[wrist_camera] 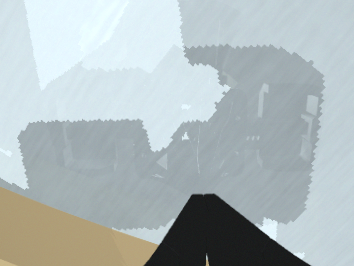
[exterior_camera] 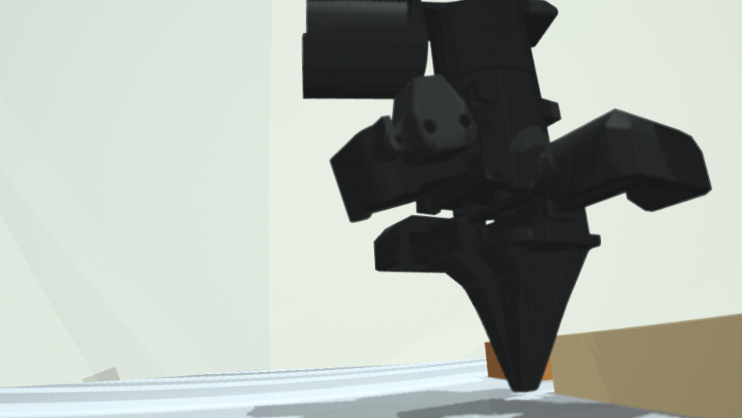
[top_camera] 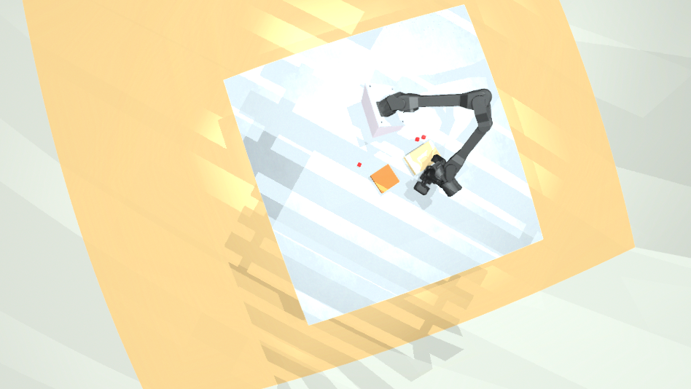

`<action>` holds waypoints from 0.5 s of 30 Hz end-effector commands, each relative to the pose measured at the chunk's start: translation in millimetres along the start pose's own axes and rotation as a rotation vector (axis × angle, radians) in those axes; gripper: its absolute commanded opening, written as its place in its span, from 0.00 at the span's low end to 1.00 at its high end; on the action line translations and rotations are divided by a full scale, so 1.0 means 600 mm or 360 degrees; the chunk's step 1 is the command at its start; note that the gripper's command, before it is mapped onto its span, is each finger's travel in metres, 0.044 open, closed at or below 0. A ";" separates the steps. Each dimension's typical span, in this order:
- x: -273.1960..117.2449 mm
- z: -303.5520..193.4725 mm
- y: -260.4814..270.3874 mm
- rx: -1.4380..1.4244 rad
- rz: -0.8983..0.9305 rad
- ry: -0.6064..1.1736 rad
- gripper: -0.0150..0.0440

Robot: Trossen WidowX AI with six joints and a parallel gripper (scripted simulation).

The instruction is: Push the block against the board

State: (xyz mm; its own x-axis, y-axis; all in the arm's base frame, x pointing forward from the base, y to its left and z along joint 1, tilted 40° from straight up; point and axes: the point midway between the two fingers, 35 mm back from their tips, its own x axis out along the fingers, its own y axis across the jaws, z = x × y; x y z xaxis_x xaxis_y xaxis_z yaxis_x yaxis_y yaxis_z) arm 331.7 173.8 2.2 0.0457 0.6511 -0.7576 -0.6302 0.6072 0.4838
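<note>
The square block, orange, lies flat in the top view [top_camera: 385, 178] and shows partly behind the fingers in the exterior view [exterior_camera: 495, 362]. The board, pale tan and longer, lies to its right in the top view [top_camera: 419, 155], with a gap between the two; it also shows at the right in the exterior view [exterior_camera: 649, 358] and at the lower left in the wrist view [wrist_camera: 50, 222]. My gripper [top_camera: 429, 173] [exterior_camera: 524, 389] [wrist_camera: 202, 205] is shut and empty, pointing down, its tips low beside the board's near side. Contact with the board is unclear. The arm hides the board's lower right part from above.
A white box-like stand [top_camera: 371, 113] carries the arm's base behind the parts. Two small red markers [top_camera: 417, 139] [top_camera: 423, 137] lie between the stand and the board. Another red marker [top_camera: 358, 164] lies left of the block. The arm [top_camera: 483, 116] bends around at the right.
</note>
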 end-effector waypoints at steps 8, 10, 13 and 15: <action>0.002 0.028 -0.003 0.0012 0.0003 0.0007 0.25; 0.002 0.034 -0.003 0.0012 0.0003 0.0007 0.25; 0.002 0.042 -0.003 0.0011 0.0003 0.0006 0.25; 0.002 0.047 -0.004 0.0011 0.0003 0.0006 0.25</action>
State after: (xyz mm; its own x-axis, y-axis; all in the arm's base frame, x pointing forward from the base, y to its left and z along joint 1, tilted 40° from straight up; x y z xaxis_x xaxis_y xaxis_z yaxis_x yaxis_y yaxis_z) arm 351.5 184.1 12.9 0.0461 0.6541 -0.7550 -0.6313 0.6048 0.4855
